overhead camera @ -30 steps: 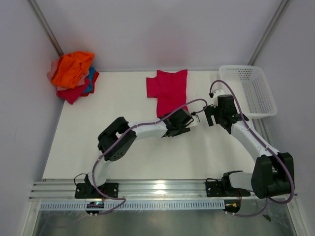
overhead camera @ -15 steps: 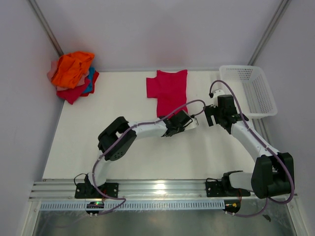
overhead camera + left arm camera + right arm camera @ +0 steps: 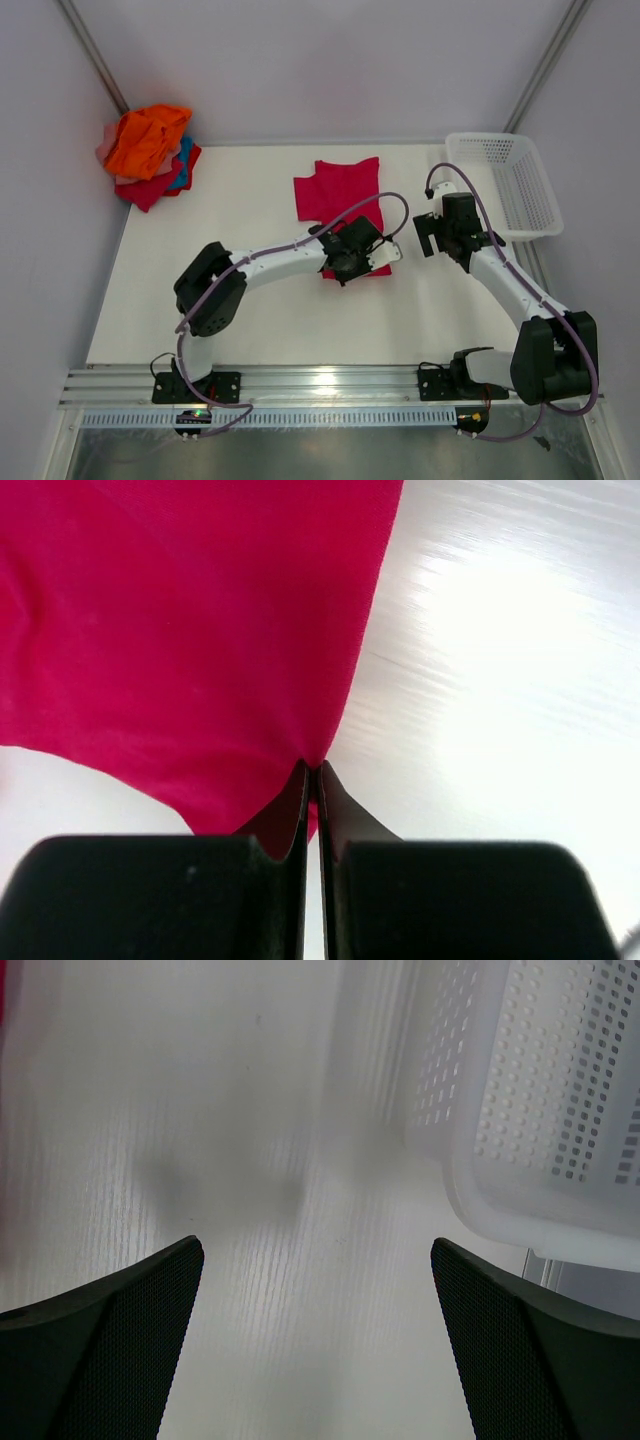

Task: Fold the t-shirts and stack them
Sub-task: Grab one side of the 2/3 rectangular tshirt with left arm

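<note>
**A:** What is the left end effector [image 3: 312, 772] doing?

**B:** It is clenched on the shirt [image 3: 190, 630], with the cloth's edge pinched thin between its jaws. The right end effector [image 3: 315, 1255] hangs released, just beside the basket [image 3: 560, 1110].

**A:** How will the shirt handle?

**B:** Light and limp, I'd judge, so it will drape and wrinkle. Edges or corners are the best places to hold it. It's plain crimson and partly rumpled, on the table [image 3: 250, 300] left of the basket. The pile [image 3: 150, 150] sits well beyond it.

Probably a robotics lab: plain-walled booth [image 3: 320, 70], white table [image 3: 260, 300], aluminium mounting rail [image 3: 330, 384] at front.
</note>
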